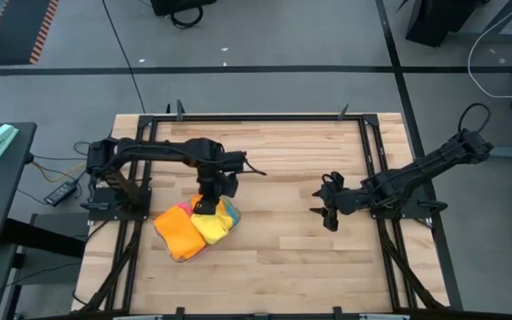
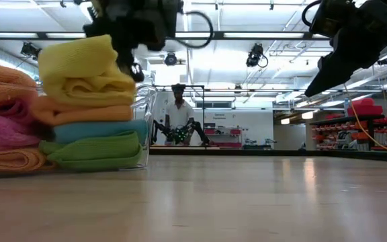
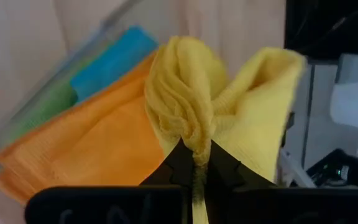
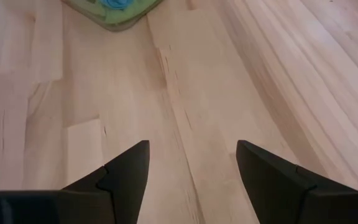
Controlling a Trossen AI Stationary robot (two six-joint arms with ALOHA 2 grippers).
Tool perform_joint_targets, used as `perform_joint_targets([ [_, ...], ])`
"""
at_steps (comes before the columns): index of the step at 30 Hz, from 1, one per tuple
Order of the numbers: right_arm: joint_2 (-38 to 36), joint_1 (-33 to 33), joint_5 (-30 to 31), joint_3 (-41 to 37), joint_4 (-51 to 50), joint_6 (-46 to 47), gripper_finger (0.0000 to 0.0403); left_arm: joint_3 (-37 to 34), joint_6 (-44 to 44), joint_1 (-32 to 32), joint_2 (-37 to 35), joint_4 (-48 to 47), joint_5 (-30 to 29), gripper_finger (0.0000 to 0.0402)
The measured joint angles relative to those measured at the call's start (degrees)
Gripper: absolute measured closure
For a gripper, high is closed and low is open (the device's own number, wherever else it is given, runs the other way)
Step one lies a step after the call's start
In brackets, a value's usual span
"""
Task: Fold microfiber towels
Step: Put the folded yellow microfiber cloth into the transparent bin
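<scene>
Pinching a bunched fold of the soft yellow microfiber towel (image 3: 229, 118), my left gripper (image 3: 194, 163) has its two dark fingers pressed together on the cloth, so the fabric gathers into a ridge and fans out to either side. I judge this a setting-down grip: holding the top cloth by one gathered fold should lay it on the pile without dragging the others along.

The stack of folded and loosely heaped microfiber towels (image 2: 79, 128) sits on the left half of the pale wooden slatted table (image 1: 283, 231), directly under the left gripper (image 1: 207, 206). In the low view it shows orange, blue and green layers, with pink and orange cloths at its far side. A clear plastic tray (image 2: 144, 128) holds the lower layers, which probably keeps them from sliding.

My right gripper (image 4: 191, 165) hovers over bare wood, well apart from the stack, with its fingers spread wide and nothing between them. I read it as idle while the yellow towel is set on the pile.
</scene>
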Motion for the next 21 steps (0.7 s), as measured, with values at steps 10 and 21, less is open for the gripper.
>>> perform_joint_targets([
  [10, 0.00, -0.04, 0.02, 0.00, 0.04, -0.61, 0.0154, -3.65, -1.68, -1.39, 0.03, 7.49, -19.69, 0.0312],
  [21, 0.00, -0.04, 0.00, 0.00, -0.02, -0.58, 0.0154, -3.00, -4.57, -6.52, 0.13, 7.40, -24.41, 0.0192],
])
